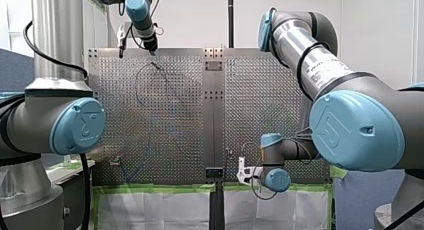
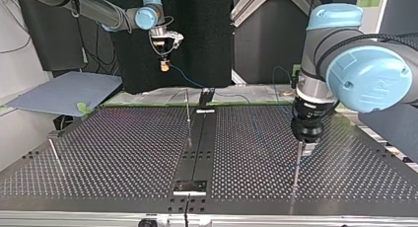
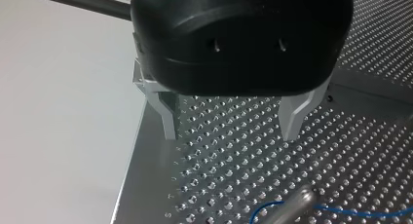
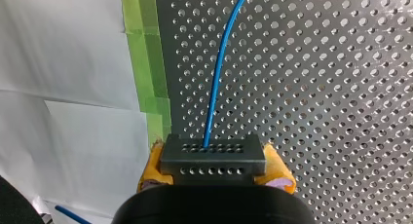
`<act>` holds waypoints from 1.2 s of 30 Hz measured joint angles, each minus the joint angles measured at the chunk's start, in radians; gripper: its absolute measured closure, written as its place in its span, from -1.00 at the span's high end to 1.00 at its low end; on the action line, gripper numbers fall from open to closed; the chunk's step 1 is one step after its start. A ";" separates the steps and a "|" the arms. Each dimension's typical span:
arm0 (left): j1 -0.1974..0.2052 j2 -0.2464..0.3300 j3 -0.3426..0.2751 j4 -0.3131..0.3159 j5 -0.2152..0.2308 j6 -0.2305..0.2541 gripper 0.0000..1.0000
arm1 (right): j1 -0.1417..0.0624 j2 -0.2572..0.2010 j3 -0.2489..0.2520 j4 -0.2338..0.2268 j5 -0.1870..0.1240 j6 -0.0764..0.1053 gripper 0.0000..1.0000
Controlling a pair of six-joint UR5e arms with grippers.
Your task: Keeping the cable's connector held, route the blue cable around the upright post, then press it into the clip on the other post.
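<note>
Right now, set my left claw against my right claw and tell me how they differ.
My left claw is open and empty; my right claw is shut on the connector of the blue cable. The left claw's fingers are bare metal; the right claw's have yellow pads. The left claw hangs over the table near a post; the right claw is by the table's taped edge. Both have black bodies.

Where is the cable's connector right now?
The connector is clamped between the yellow pads of my right claw, blue cable running out ahead of it. In the top view it hangs left of centre, raised near the table's far edge.
</note>
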 joint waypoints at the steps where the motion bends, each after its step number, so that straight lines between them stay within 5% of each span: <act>1: -0.001 -0.002 0.000 0.000 -0.001 -0.008 1.00 | 0.000 0.000 0.000 0.000 0.000 0.000 -1.00; 10: -0.003 -0.006 0.000 -0.016 -0.042 -0.072 1.00 | 0.000 0.000 0.000 0.000 0.000 -0.001 -1.00; 36: -0.018 -0.006 -0.041 -0.031 -0.069 -0.084 1.00 | 0.000 0.000 0.000 0.000 0.000 -0.001 -1.00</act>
